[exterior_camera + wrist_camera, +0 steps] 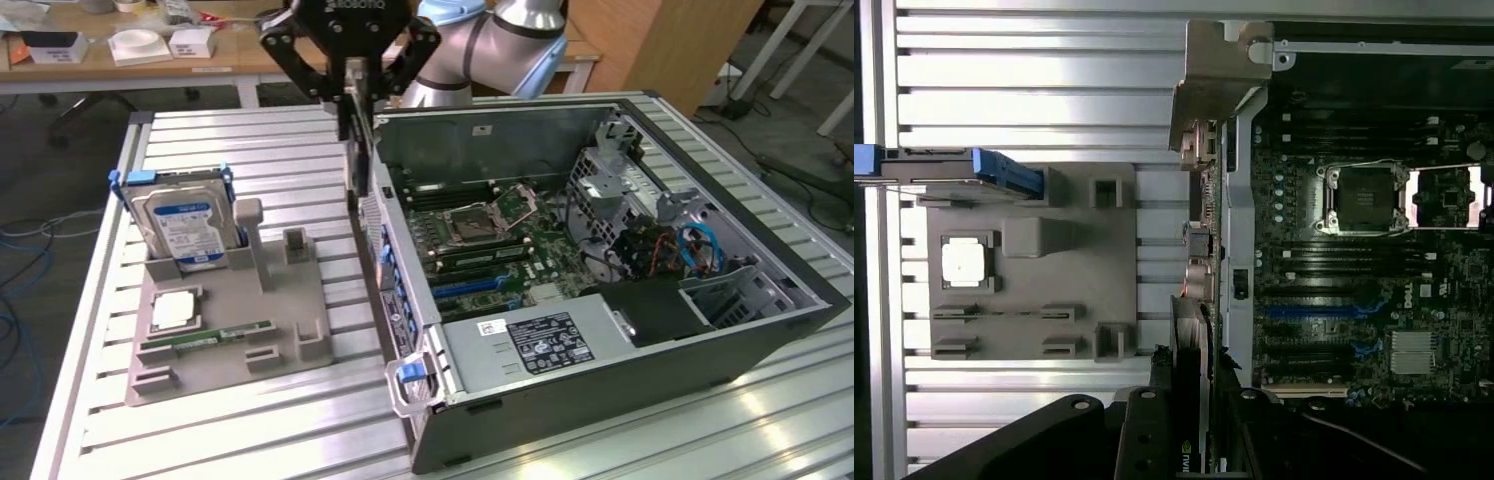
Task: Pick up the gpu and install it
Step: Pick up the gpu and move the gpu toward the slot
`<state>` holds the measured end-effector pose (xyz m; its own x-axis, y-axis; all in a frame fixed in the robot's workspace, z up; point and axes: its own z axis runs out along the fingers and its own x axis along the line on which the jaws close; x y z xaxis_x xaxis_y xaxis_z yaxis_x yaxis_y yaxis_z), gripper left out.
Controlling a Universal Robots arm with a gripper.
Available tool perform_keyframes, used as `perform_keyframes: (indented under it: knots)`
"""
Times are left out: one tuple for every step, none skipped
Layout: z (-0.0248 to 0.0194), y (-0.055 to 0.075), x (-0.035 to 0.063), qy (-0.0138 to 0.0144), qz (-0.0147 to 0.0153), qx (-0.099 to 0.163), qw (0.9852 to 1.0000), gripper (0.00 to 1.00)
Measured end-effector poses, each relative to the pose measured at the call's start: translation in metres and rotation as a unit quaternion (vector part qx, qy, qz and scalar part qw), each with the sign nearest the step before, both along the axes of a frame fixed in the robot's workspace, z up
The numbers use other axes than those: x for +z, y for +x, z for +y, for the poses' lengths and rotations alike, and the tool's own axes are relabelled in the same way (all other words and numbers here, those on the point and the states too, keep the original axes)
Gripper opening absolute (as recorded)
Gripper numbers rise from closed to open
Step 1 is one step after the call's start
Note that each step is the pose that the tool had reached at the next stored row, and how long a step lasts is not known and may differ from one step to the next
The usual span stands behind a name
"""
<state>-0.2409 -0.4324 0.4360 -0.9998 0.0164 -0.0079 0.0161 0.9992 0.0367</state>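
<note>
Black gpu (358,160) held upright in the end effector (352,95) — partly closed, clamped on it — hanging over one wall of the open case (601,400).

Materials and finishes. The ribbed table (240,140) is bare silvery metal with a soft brushed sheen. The parts holder (287,300) is smooth, matt grey plastic. The hard drive (187,225) has a silvery metal body and a glossy blue label, and its side rails (118,185) are blue plastic. The processor chip (174,310) has a bright metal lid. The computer case (481,130) is dull grey sheet metal, and the motherboard (494,240) is a green lacquered board. The gpu (358,165) is a dark matt board with a silvery metal bracket. The gripper (358,105) is black and semi-matt. The robot arm (527,20) is smooth silver-grey. The desk (227,55) is wood.
</note>
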Motion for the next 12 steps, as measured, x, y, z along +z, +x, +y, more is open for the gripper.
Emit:
perform_keyframes:
  knots:
    - [0.0, 0.004, 0.0, 0.0, 0.0, 0.0, 1.0, 0.27]
    - [0.0, 0.008, 0.0, -0.0001, 0.0, 0.0, 1.0, 0.27]
    - [0.0, 0.011, 0.0, -0.0001, 0.0, 0.0, 1.0, 0.27]
    - [0.0, 0.015, 0.0, -0.0002, 0.0, 0.0, 1.0, 0.27]
    - [0.0, 0.019, 0.0, -0.0002, 0.0001, 0.0, 1.0, 0.27]
    - [0.0, 0.023, 0.0, -0.0002, 0.0, 0.0, 1.0, 0.27]
    - [0.0, 0.027, 0.0, -0.0002, 0.0, 0.0, 1.0, 0.27]
    - [0.0, 0.031, 0.0, -0.0002, 0.0, 0.0, 1.0, 0.27]
    - [0.0, 0.036, -0.0001, -0.0002, -0.0001, 0.0, 1.0, 0.27]
    - [0.0, 0.04, -0.0001, -0.0002, 0.0, 0.0, 1.0, 0.27]
    - [0.0, 0.044, 0.0, -0.0002, 0.0, 0.0, 1.0, 0.27]
    - [0.0, 0.048, -0.0001, -0.0002, 0.0, 0.0, 1.0, 0.27]
